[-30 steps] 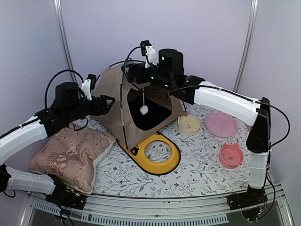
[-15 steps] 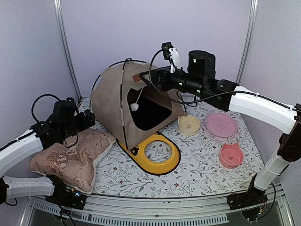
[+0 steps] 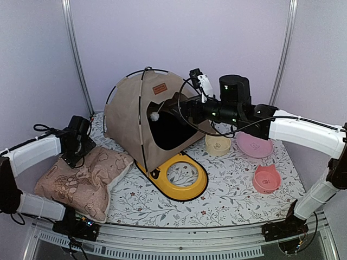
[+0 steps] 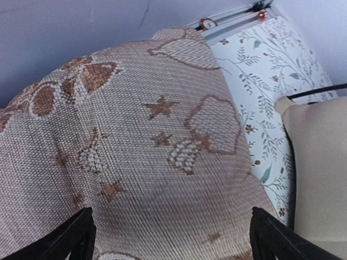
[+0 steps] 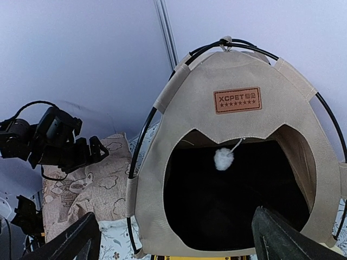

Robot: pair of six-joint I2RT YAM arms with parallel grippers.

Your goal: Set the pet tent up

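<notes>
Indoors, tan pet tent [image 3: 135,116] stands on floral tabletop [image 3: 227,189], lilac walls [image 3: 217,38] around; left gripper [image 4: 171,214], right gripper [image 5: 174,214] splayed, empty.

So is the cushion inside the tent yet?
No, the cushion lies outside the tent, on the left arm's side of it.

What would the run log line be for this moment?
pet tent: upright, pompom hanging in doorway | left gripper: open, above cushion | right gripper: open, empty, facing doorway
</notes>
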